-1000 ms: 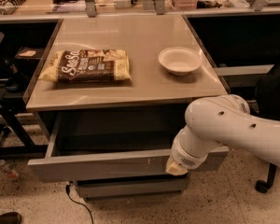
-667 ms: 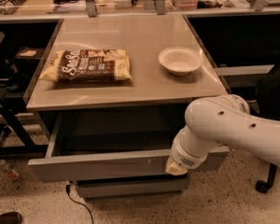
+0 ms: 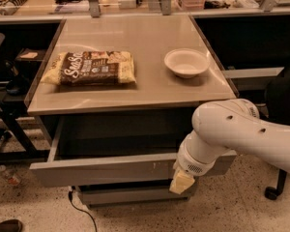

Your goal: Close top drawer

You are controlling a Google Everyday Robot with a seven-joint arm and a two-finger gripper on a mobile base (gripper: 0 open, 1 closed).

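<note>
The top drawer [image 3: 101, 169] is a wide, shallow grey drawer pulled out from under the tabletop, its flat front facing me and its dark inside showing. My white arm comes in from the right. My gripper [image 3: 181, 181] sits at the right part of the drawer front, low against its lower edge, with a pale fingertip [image 3: 180, 183] showing below the wrist. The rest of the fingers is hidden behind the wrist.
On the tabletop [image 3: 145, 88] lie a brown snack bag [image 3: 91, 68] at the left and a white bowl [image 3: 186, 62] at the right. A narrower grey drawer front [image 3: 130, 195] sits below. A black cable [image 3: 82, 209] trails on the floor; a chair caster [image 3: 272, 193] stands at the right.
</note>
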